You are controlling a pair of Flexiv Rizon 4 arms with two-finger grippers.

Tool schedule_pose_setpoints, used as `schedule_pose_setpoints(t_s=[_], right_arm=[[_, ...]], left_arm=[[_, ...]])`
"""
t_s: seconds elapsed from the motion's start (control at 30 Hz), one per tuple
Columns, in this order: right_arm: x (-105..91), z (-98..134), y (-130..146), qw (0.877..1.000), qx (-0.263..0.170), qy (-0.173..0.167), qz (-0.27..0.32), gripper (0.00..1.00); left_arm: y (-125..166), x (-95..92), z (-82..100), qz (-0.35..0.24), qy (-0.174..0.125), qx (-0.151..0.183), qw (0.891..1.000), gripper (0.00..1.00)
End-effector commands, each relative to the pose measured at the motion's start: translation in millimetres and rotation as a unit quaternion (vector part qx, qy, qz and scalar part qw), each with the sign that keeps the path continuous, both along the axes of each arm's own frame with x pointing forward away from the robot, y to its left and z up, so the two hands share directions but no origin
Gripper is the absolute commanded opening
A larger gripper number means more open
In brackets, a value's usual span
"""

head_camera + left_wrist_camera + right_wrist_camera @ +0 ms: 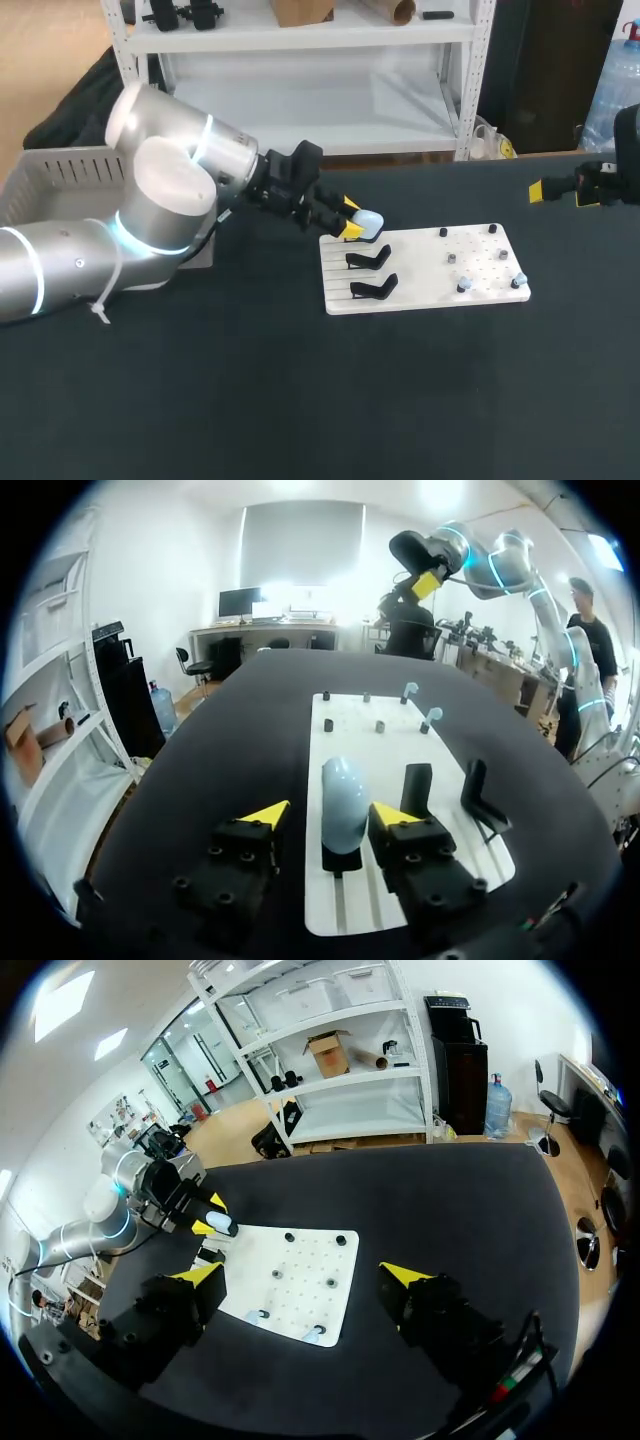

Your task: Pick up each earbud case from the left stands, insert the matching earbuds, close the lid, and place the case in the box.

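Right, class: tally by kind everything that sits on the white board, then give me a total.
Light blue earbud case: 1
Black stands: 3
Light blue earbuds: 2
Small pegs: 6
Total: 12

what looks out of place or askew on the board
Nothing stands out: the pale blue case rests on its stand between the fingers of the open left pincer, and the white board lies flat.

Black table [250, 400]; white pegged board [420, 250] lying flat near middle; grey box [60, 170] at left edge.
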State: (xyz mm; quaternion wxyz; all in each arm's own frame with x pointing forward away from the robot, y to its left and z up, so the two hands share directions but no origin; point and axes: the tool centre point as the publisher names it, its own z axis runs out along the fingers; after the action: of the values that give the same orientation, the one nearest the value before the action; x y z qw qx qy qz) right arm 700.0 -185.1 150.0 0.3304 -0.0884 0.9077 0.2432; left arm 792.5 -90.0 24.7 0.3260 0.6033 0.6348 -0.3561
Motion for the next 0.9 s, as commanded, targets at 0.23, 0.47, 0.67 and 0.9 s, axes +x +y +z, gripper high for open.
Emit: schedule_pose_setpoints(t_s=[0.23,0.47,0.67,0.9], right_arm=[[0.0,0.0,0.0,1.0,0.0,0.0,0.0,1.0],[0.0,0.0,0.0,1.0,0.0,0.0,0.0,1.0],[0.0,0.0,0.0,1.0,0.0,0.0,0.0,1.0],[0.0,0.0,0.0,1.0,0.0,0.0,0.0,1.0]], left_arm=[[-4.2,-5.0,-4.0,0.001,-0.006,-0.008,1.0,0.49],[-6.5,-6.4,-7.7,0.002,-0.011,-0.007,1.0,0.5],[-6.5,-4.5,-7.0,0.006,-0.008,-0.009,1.0,0.5],[-6.6,-5.6,-6.8,0.006,-0.006,-0.01,1.0,0.49]])
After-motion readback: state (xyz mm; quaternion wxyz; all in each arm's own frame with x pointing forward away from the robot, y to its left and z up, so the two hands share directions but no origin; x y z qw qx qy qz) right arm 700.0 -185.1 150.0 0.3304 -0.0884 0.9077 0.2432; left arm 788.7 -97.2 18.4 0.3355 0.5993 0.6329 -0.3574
